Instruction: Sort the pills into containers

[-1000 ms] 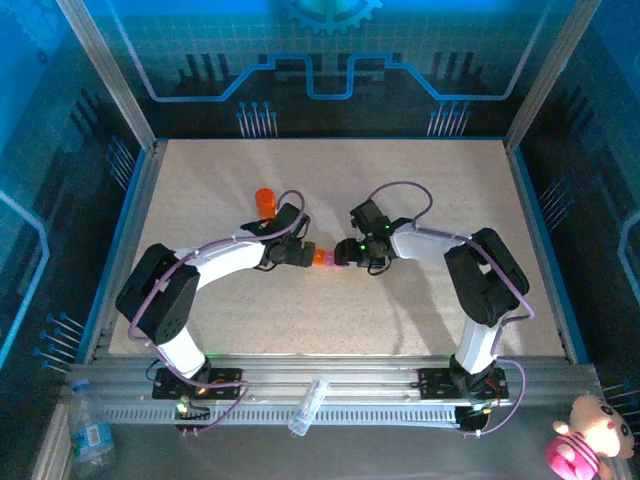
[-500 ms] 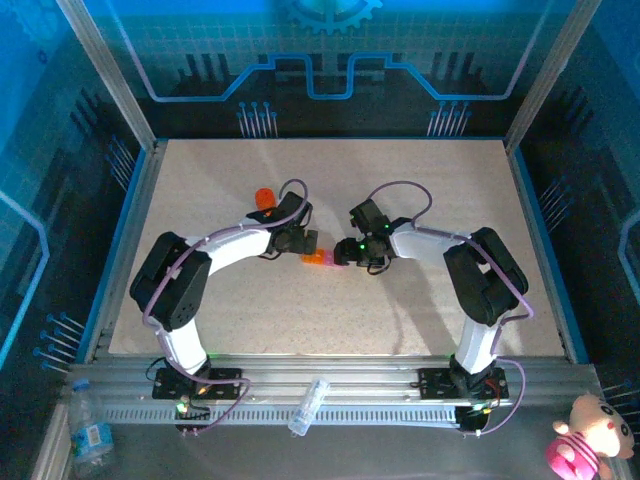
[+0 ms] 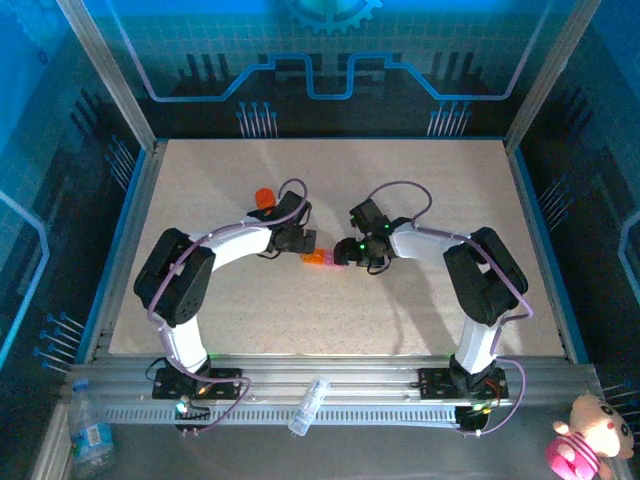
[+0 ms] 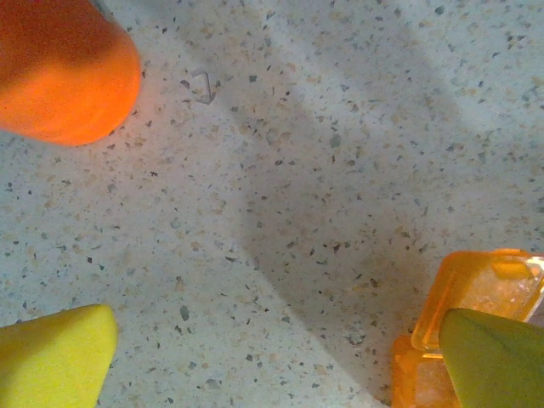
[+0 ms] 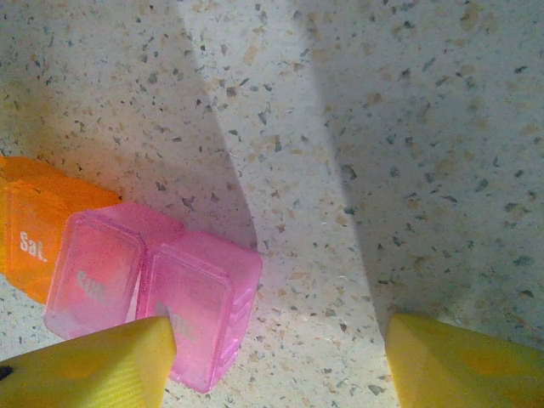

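The containers (image 3: 318, 258) are a short strip of joined square boxes lying mid-table between both grippers. In the right wrist view two pink boxes (image 5: 157, 289) with shut lids join an orange one (image 5: 30, 234) marked "Sat". The strip's orange end (image 4: 476, 310) sits at the lower right of the left wrist view. My left gripper (image 3: 308, 243) (image 4: 276, 365) is open over bare table, its right fingertip (image 4: 497, 361) in front of the orange box. My right gripper (image 3: 342, 255) (image 5: 276, 365) is open, with its left fingertip (image 5: 85, 370) over the pink end box. The pills are out of view.
An orange bottle (image 3: 264, 197) (image 4: 59, 68) stands just beyond the left gripper. The speckled table (image 3: 430, 190) is ringed by a blue rail (image 3: 128, 215) and frame posts. Both arms bend inward toward the middle.
My left gripper has drawn back a little from the strip, toward the orange bottle, and its elbow has swung inward. The right arm and the strip have stayed put.
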Robot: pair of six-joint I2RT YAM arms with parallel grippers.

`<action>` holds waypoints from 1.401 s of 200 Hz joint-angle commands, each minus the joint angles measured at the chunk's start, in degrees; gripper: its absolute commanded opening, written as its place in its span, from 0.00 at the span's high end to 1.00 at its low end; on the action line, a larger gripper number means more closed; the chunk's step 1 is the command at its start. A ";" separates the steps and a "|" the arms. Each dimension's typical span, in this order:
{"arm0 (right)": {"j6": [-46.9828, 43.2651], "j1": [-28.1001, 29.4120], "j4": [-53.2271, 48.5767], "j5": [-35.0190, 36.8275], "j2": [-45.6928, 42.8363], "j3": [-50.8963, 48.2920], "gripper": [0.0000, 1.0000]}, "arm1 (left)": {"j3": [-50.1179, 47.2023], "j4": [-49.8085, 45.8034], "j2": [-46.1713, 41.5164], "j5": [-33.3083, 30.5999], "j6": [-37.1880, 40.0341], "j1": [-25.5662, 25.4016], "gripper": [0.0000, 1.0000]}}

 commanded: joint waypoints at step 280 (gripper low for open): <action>-5.55 -13.44 -5.27 -2.13 -33.80 -20.98 0.00 | -12.20 22.98 -1.87 12.86 -6.44 -4.99 0.01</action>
